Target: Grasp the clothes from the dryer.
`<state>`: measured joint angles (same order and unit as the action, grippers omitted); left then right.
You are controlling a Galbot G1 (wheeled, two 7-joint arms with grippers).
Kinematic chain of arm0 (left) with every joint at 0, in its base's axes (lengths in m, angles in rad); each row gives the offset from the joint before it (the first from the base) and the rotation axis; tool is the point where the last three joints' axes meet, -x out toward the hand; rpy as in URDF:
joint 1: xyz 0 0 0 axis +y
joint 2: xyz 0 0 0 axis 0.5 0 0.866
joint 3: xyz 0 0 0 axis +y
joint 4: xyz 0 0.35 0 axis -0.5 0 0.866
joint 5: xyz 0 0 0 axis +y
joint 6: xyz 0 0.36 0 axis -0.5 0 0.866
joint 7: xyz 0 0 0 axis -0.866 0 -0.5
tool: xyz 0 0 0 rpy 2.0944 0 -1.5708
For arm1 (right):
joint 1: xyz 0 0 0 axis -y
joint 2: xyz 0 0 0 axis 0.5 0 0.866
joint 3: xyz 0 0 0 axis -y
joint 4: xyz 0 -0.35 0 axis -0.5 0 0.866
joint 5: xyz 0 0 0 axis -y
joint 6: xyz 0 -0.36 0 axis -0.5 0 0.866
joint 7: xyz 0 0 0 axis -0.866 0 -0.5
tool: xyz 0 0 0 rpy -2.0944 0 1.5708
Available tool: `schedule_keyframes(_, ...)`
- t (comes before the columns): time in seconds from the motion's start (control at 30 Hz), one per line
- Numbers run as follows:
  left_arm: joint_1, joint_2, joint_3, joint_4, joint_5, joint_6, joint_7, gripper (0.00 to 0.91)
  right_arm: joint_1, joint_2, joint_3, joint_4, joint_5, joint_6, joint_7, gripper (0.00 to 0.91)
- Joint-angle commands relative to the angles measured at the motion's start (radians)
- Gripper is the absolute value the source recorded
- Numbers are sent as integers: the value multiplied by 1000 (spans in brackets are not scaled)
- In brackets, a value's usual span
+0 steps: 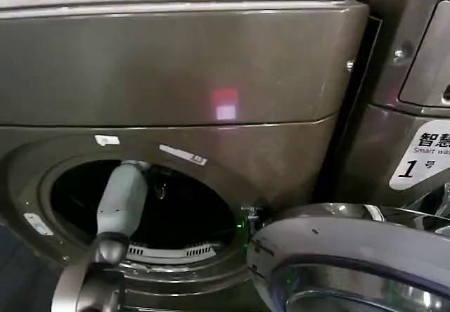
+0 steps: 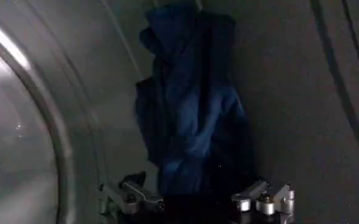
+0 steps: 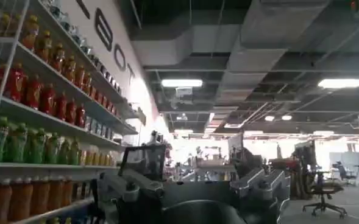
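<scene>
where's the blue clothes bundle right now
In the left wrist view the clothes lie inside the dryer drum, against its grey wall, just ahead of the left tool, whose open fingers flank the bundle's near end.

left gripper (image 2: 197, 201): fingertips cut off at wrist view's edge, grip unclear | clothes (image 2: 188, 115): top edge cropped | dryer (image 1: 176, 66): drum interior dark, glass door (image 1: 351, 263) cropped in head view

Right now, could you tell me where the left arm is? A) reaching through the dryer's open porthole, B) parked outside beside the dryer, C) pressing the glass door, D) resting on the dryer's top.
A: in the head view the left arm passes through the dryer's open round mouth, and its end effector sits before the clothes.
</scene>
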<state>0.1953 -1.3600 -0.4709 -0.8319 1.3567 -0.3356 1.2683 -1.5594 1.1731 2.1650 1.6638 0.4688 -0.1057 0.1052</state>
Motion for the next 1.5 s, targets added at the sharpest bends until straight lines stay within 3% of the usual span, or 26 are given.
schedule_keyframes(0.03, -57, 6, 25, 171, -34, -5, -65, 907, 6, 3, -4, 2, -1, 2, 0, 907)
schedule_keyframes(0.5, -78, -3, 31, 292, -146, -2, -141, 907, 20, 21, -25, 19, -21, 2, 3, 907)
schedule_keyframes(0.6, -75, 0, 35, 313, -248, 5, -130, 907, 20, 24, -32, 12, -21, 4, 4, 907)
schedule_keyframes(1.03, -56, 0, 20, 336, -238, 3, -104, 907, 7, 25, -27, 19, -18, 3, 6, 907)
schedule_keyframes(1.07, -54, 1, 18, 335, -238, 3, -102, 557, 7, 25, -26, 20, -18, 3, 7, 907)
schedule_keyframes(1.1, -53, 1, 13, 331, -237, -1, -98, 137, 6, 25, -26, 20, -17, 3, 7, 907)
schedule_keyframes(1.13, -51, 2, 11, 329, -237, -3, -95, 46, 6, 25, -26, 21, -17, 3, 7, 907)
schedule_keyframes(1.17, -50, 3, 10, 327, -236, -4, -94, 0, 6, 25, -25, 21, -17, 3, 7, 907)
schedule_keyframes(1.5, -36, 10, 11, 254, -228, 1, -82, 0, 10, 27, -31, 24, -16, 1, 8, 907)
